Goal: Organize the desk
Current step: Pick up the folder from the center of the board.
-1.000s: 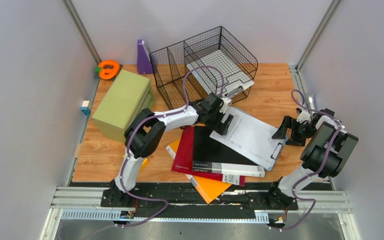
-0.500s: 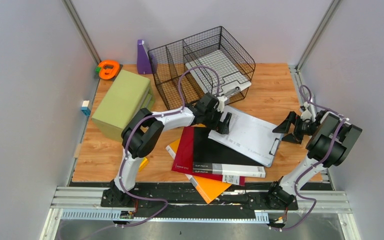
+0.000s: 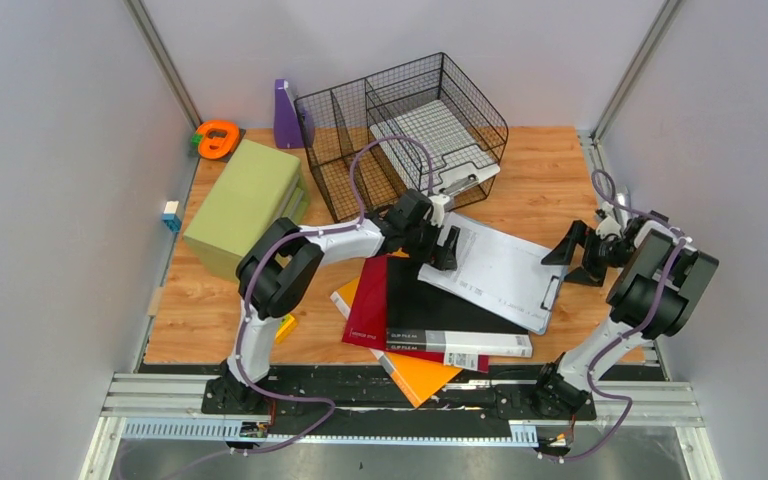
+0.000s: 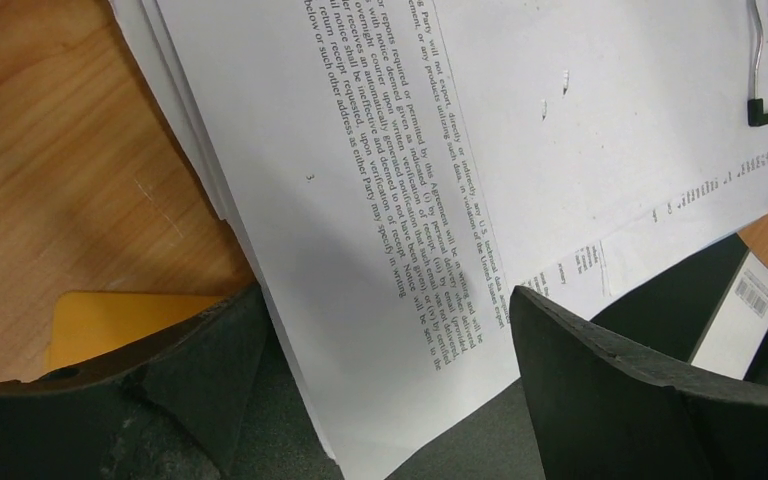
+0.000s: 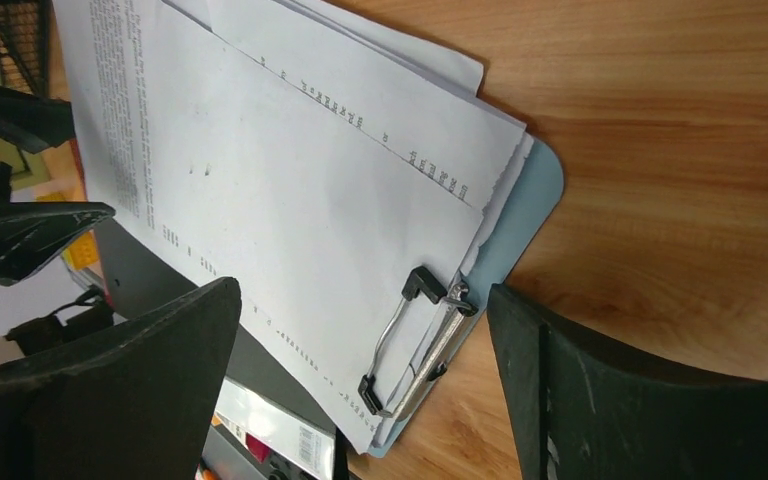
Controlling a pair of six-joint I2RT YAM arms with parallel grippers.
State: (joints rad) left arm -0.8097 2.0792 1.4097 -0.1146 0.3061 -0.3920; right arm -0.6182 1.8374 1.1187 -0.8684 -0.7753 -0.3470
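Nudging done: clipboard [image 3: 500, 268] slid slightly left across the worktop [image 3: 550, 165]. Left claw [image 3: 440, 249] and right claw [image 3: 573, 259] both gape wide at its ends, gripping nothing. Folders [image 3: 430, 312] still piled by the near edge, so tidying's barely started.

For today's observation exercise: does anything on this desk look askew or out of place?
The pale blue clipboard of white papers lies skewed, overlapping the slanted pile of black, red and orange folders; its sheets are fanned unevenly.
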